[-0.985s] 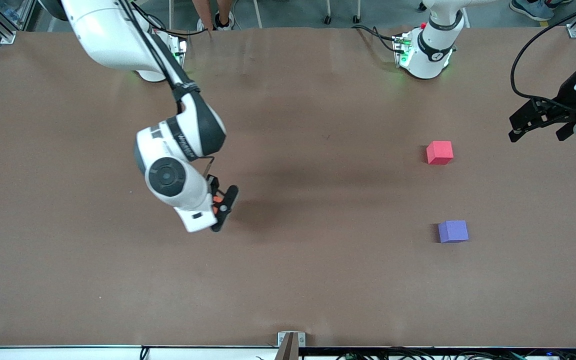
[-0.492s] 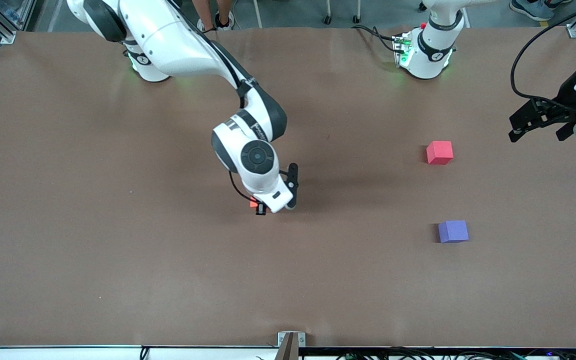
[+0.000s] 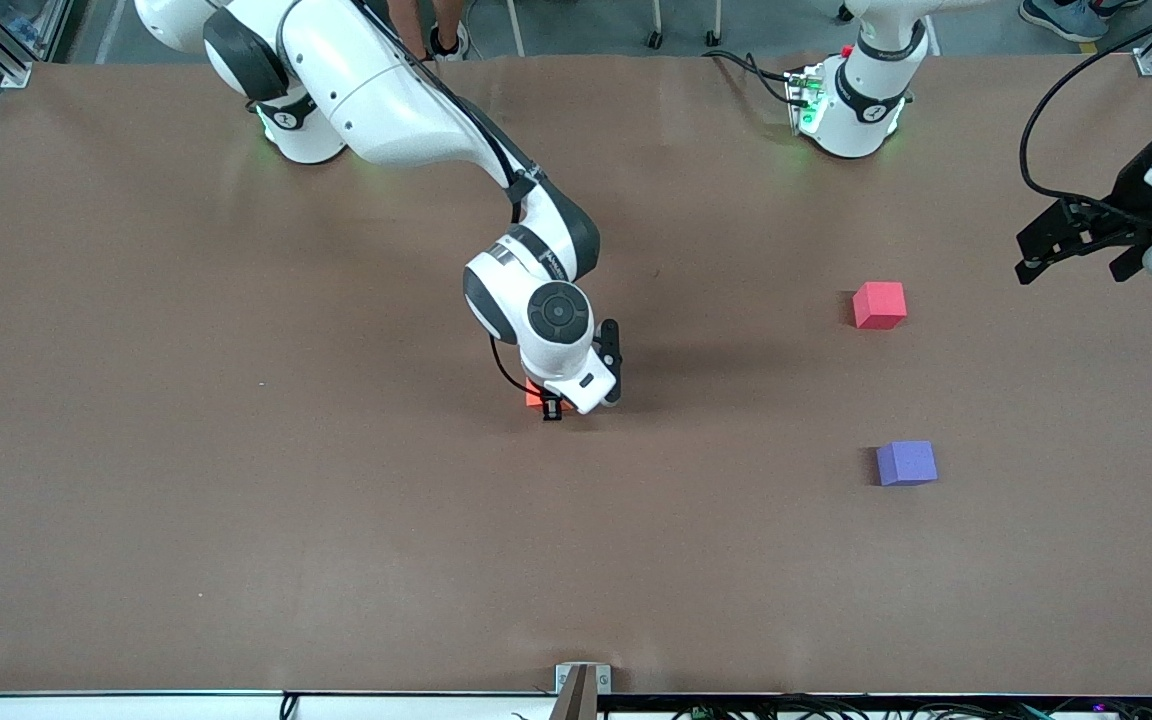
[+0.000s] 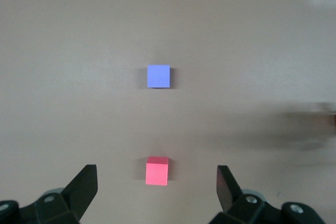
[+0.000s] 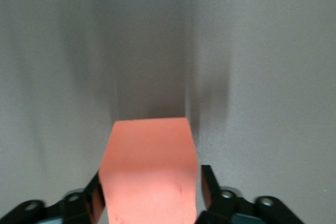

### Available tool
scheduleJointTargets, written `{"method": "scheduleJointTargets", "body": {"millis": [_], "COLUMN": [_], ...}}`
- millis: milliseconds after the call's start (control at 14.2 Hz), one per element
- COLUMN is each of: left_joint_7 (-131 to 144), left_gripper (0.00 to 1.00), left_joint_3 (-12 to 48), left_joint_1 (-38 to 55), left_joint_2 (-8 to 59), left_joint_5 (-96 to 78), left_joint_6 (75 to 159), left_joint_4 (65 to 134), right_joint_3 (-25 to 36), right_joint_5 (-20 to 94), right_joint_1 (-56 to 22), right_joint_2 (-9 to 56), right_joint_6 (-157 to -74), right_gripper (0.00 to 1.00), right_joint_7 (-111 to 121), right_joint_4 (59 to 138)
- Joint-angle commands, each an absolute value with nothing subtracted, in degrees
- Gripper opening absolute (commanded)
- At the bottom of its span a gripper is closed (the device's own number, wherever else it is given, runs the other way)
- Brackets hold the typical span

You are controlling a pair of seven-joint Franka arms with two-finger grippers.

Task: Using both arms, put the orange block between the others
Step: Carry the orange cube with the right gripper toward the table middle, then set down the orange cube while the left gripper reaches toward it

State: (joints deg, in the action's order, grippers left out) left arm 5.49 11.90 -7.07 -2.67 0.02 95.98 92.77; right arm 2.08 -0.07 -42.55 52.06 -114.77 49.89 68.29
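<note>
Fingers of the right gripper (image 3: pixel 558 402) flank the orange block (image 3: pixel 534 392) at frame centre; whether they clench it, I cannot tell. Left gripper (image 3: pixel 1076 247) hangs spread wide at the right edge, above the pinkish-red cube (image 3: pixel 879 304) and purple-blue cube (image 3: pixel 906 463).

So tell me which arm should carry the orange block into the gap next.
Probably left: its open left gripper hangs by the red cube and purple cube. The right gripper has the orange block mid-table.

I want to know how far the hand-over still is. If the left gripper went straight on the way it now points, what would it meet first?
Judging by its wrist view, the open left gripper points down at the table; likely the pinkish-red cube first, though height is unclear.
</note>
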Motion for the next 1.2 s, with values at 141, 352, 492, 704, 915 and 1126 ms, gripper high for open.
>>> {"method": "scheduleJointTargets", "body": {"millis": [141,352,492,704,915,1126], "left_joint_7": [4.5,6.1,10.5,21.4,31.3,44.5], "left_gripper": [1.00,1.00,1.00,1.00,1.00,1.00], "left_joint_3": [12.4,14.5,15.3,15.6,15.6,15.6], "left_joint_1": [-7.4,-5.0,-2.3,4.5,11.0,19.1], "left_joint_2": [-0.4,3.8,8.9,16.8,22.3,28.8], "left_joint_5": [-0.4,-0.9,-0.9,-1.1,-1.5,-1.3], "left_joint_6": [92.3,91.8,91.9,93.9,101.1,112.5], "left_joint_4": [93.3,90.7,87.1,82.5,81.5,81.2], "right_joint_3": [2.9,4.5,4.6,6.8,11.7,15.7], "right_joint_5": [-0.1,0.1,0.0,-0.4,-0.2,0.1], "right_joint_1": [-41.3,-35.7,-31.5,-27.5,-27.0,-26.9], "right_joint_2": [48.4,41.0,35.6,32.7,32.2,31.9], "right_joint_6": [-108.9,-101.4,-99.8,-99.6,-98.9,-95.0], "right_gripper": [1.00,1.00,1.00,1.00,1.00,1.00], "right_joint_7": [49.3,44.7,39.6,29.4,20.0,6.6], "right_joint_4": [67.3,67.2,67.2,67.3,67.3,67.3]}}
